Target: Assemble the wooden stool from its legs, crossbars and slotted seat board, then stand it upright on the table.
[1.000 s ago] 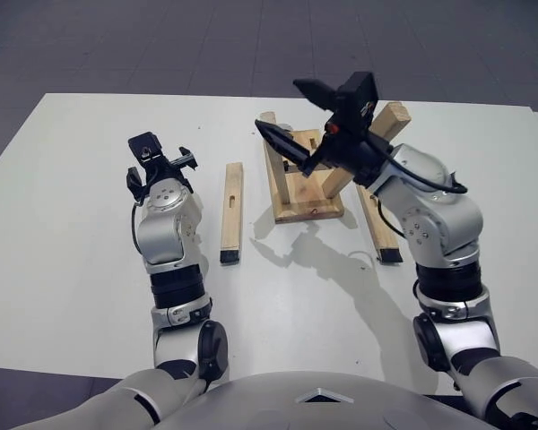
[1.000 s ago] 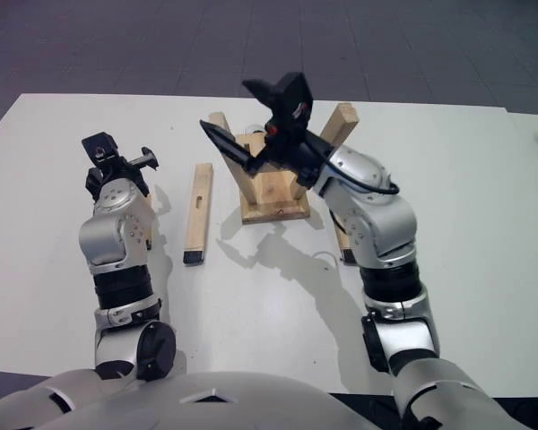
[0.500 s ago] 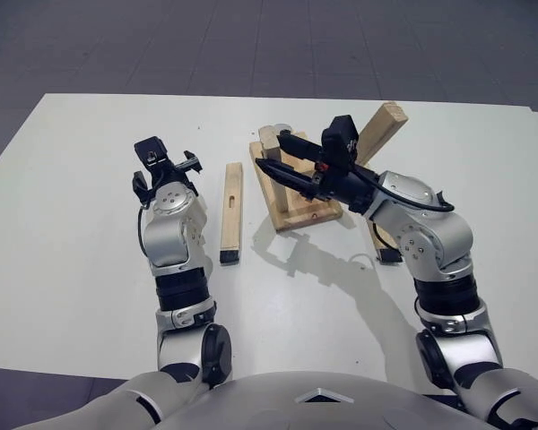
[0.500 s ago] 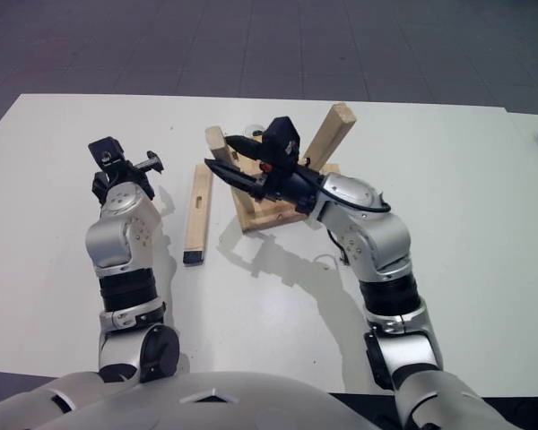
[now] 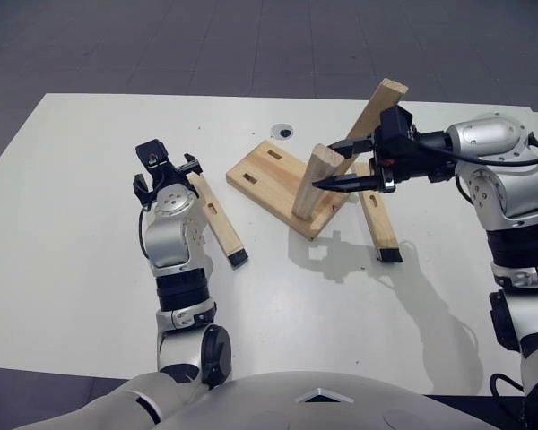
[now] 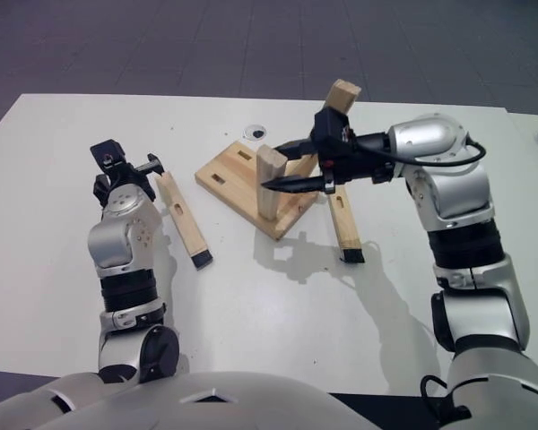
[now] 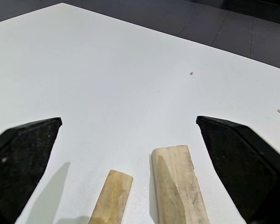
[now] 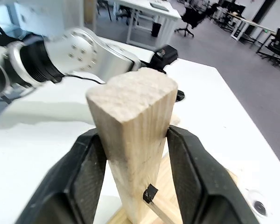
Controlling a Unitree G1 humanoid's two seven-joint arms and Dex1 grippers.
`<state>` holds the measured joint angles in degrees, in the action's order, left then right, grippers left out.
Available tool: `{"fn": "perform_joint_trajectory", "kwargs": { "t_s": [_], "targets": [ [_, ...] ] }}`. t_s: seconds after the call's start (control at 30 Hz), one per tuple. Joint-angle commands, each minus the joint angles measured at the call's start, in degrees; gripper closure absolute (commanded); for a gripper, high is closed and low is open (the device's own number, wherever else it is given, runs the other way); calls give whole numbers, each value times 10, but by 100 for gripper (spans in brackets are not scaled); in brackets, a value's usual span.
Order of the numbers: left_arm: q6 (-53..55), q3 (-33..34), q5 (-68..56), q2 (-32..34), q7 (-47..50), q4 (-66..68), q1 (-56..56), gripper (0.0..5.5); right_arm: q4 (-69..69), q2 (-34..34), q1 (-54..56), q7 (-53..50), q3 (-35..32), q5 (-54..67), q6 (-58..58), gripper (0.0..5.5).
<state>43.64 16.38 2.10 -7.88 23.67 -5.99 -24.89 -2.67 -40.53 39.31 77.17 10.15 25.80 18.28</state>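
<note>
The white table [image 5: 63, 233] carries all parts.

Nearest, left of centre in the head views, the slotted bar [image 5: 217, 218] lies flat and runs diagonally. Its black-capped end points toward the lower edge of the frame. Its other end is just beside the left gripper [image 5: 168, 165], which sits at centre left.

In the left wrist view, the left gripper's fingers [image 7: 23, 158] are spread wide with nothing held. Two wooden bar ends [image 7: 177, 186] lie on the table in line with the gap. Whether one of them belongs to the slotted bar cannot be determined.

Right of centre, the second bar [image 5: 379, 224] lies flat with its black-capped end toward the lower edge. Its far end passes under the right arm.

At frame centre, the seat board [image 5: 267, 172] lies on the table, turned diagonally. Two slots are visible near its left corner. The short leg [image 5: 309, 184] stands upright on the right part of the board.

The right gripper [image 5: 323, 167] enters from the right edge, held roughly level, and is clamped on the short leg. In the right wrist view, one finger [image 8: 86, 177] bears on each side face of the leg, just below its cut end.

Farther back, the long leg [image 5: 375, 109] rises from the right side of the board, tilted toward the upper right, behind the right gripper. Whether its foot is seated in a slot cannot be determined.

Beyond the board, a round port [image 5: 285, 132] is set in the table top, apart from the board's far corner.
</note>
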Motion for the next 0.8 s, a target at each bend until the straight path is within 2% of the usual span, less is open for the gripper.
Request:
{"fn": "perform_joint_trajectory", "kwargs": {
  "t_s": [0.03,0.13,0.23,0.33,0.4,0.5,0.6,0.8],
  "targets": [
    [1,-1,0,4,0,-3,11,10,38,-30,5,2,-58,47,52,294],
    [0,6,0,5,5,-9,19,10,98,-18,7,-46,-128,140,129,248],
    [1,10,-1,4,9,-14,22,10,171,27,0,-169,-196,257,205,205],
    [1,12,-2,3,13,-15,20,10,251,88,-26,-295,-204,357,251,152],
    [1,10,-3,2,12,-13,17,10,302,117,-66,-349,-175,385,271,119],
    [3,8,-3,3,11,-12,14,10,323,132,-105,-384,-122,370,292,67],
    [3,8,-3,6,10,-8,11,10,287,121,-109,-387,-95,319,289,19],
    [1,9,-3,7,9,-5,14,10,159,77,-60,-381,-96,171,216,12]
  ]
}}
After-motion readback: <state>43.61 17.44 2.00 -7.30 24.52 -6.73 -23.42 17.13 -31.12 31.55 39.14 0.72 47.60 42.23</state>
